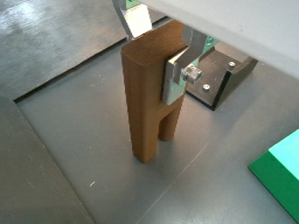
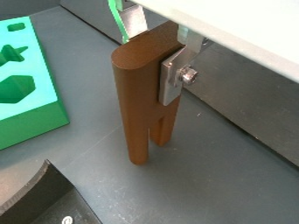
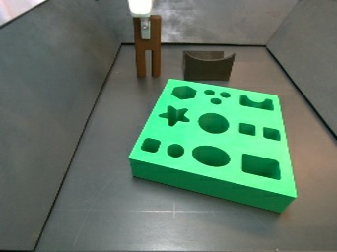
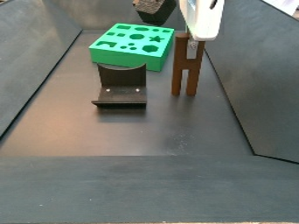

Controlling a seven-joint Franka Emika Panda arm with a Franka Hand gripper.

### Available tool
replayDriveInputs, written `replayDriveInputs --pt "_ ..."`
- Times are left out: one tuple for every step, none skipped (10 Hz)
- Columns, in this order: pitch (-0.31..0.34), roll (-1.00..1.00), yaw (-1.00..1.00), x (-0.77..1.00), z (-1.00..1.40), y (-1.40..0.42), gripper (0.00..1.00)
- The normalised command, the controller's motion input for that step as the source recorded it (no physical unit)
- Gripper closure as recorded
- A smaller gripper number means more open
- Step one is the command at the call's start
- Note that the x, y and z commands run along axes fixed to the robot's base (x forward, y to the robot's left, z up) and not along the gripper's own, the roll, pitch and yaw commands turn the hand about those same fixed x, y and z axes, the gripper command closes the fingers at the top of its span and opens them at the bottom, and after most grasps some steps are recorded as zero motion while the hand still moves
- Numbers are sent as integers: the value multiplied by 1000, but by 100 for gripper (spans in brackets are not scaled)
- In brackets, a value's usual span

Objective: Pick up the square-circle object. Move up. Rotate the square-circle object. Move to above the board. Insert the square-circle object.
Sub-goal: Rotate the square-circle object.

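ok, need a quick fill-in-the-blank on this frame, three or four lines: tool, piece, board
The tool is shut on the ____ end of the square-circle object.
The square-circle object stands with its two legs pointing ____.
The board is coloured ____.
The square-circle object's legs rest on the ____, not on the board.

Missing words: upper; down; green; floor

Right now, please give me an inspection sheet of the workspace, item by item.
Surface: dark grey floor, bare apart from the items below.
Job's things: square-circle object upright, legs on floor; board lies flat, apart from it.
Clutter: fixture between board and camera in a side view.
Tool: tool at the object's upper part; a silver finger lies against its broad face.
Cables: nothing seen.
Surroundings: grey sloped walls.
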Motion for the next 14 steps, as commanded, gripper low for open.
replayDriveInputs --pt "-50 -211 -38 3 -106 12 100" --pt "-50 -211 -38 3 -106 12 100" --pt "-50 -211 -38 3 -106 12 100" --pt "-50 -211 -38 3 -105 12 100" --pt "-50 -211 -38 3 -105 12 100" --pt "-50 -211 -38 3 -105 12 100" --pt "-50 -11 -38 0 0 0 0" --pt "-49 -13 -34 0 1000 0 0" --pt "-33 -14 -32 -16 1000 0 0" --pt "8 -10 -30 -34 1000 5 0" --pt "25 -3 -27 -27 878 11 0" --pt "36 3 -25 -17 704 12 0" --pt "51 9 -22 -7 522 15 0" --pt "62 13 -19 2 399 15 0"
